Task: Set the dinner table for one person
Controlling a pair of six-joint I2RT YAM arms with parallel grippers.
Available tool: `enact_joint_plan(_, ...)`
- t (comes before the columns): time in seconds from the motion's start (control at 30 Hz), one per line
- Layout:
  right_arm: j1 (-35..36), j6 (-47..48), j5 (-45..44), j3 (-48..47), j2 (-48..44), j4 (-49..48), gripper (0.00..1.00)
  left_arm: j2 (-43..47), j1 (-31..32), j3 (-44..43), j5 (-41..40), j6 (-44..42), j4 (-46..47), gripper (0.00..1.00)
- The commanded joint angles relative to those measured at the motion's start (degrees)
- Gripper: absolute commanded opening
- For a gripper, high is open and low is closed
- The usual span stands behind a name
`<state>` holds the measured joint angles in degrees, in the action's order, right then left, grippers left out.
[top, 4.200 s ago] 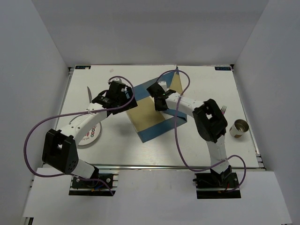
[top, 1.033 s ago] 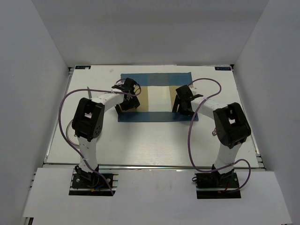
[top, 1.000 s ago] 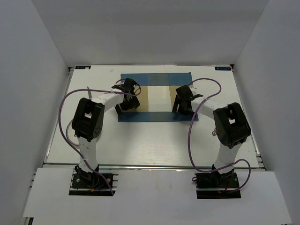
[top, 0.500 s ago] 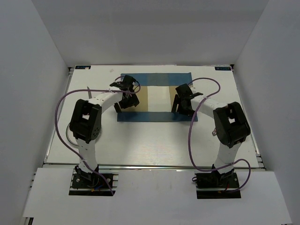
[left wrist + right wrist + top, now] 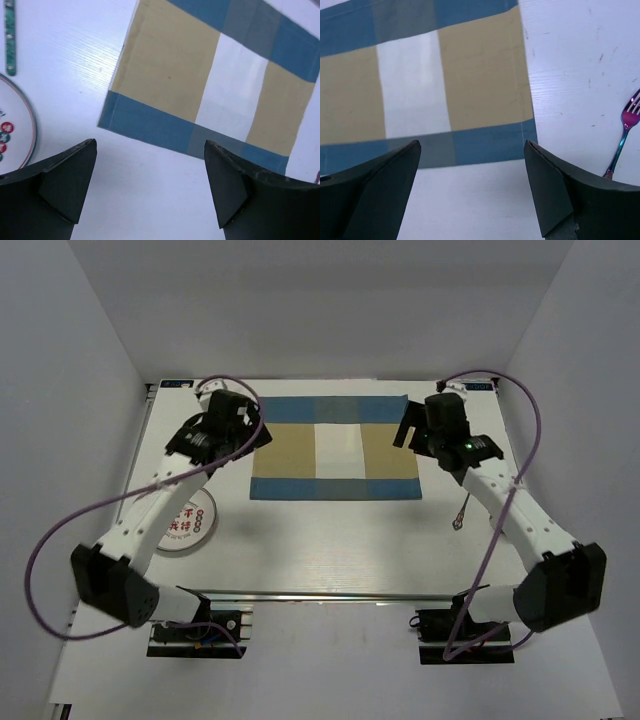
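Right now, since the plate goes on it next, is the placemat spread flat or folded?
Spread flat: the placemat shows four straight edges and its whole checked pattern, no corner lifted.

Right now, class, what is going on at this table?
Two robot arms are setting a place. The checked placemat lies flat on the dinner table. The left claw and right claw hang open above its ends, holding nothing. A plate waits left, a fork right.
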<state>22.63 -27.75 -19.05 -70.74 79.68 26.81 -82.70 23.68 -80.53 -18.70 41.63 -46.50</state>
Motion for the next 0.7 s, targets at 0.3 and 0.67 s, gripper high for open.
enact_joint_plan(0.3,1.8,8.5,36.1,17.6,-15.2,-9.2,0.89,23.4,-1.0,18.3,-19.7,26.4,-19.2,0.98)
enact_joint_plan(0.67,7.5,-4.6,50.5,26.9,-7.0,-35.8,0.86,36.6,-1.0,25.1,-20.4,32.0,-21.3,0.98)
